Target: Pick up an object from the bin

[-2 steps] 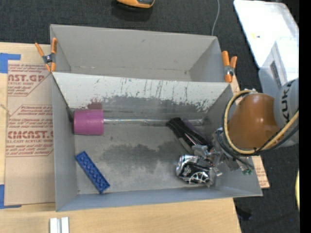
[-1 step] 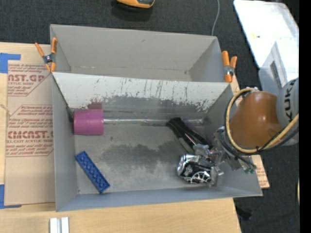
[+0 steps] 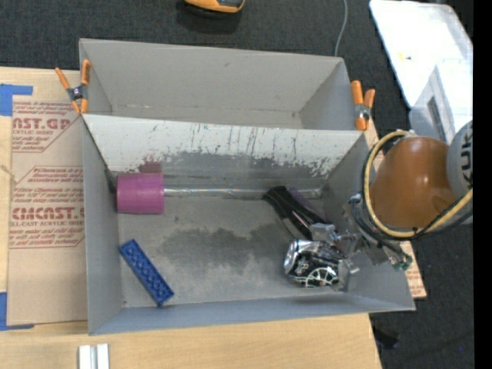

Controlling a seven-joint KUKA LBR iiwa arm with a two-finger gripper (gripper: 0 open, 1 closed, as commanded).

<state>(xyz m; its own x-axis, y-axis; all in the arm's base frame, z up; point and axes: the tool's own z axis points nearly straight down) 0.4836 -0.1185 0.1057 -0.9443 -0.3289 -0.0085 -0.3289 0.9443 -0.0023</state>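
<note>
We see the gripper [image 3: 314, 266] down low in the bin [image 3: 231, 75], close to the floor in the front right corner, near where the right wall meets the front wall. It shows as a tangle of shiny metal and black parts. We cannot tell whether it is wide or narrow, and we cannot make out anything held in it. Behind it the arm [image 3: 475, 160] comes in over the right rim, with its rounded orange cover [image 3: 407, 181] and a loop of cable hanging just above that rim.

The thing nearest the gripper is a shiny silver thing with a black-and-white pattern. The gripper's own long black fingers reach from its metal parts down into the bin, to the upper left in the picture. The silver thing is close to the metal parts of the gripper, but we cannot tell if the two touch there.

The other things lie well apart from the gripper, on the left side. A pink cylinder [image 3: 140, 193] lies on its side against the foot of the back wall, close to the left wall. A flat blue brick [image 3: 146, 272] with studs on top lies slantwise in the front left corner. The middle of the floor between them is bare scuffed metal.
</note>
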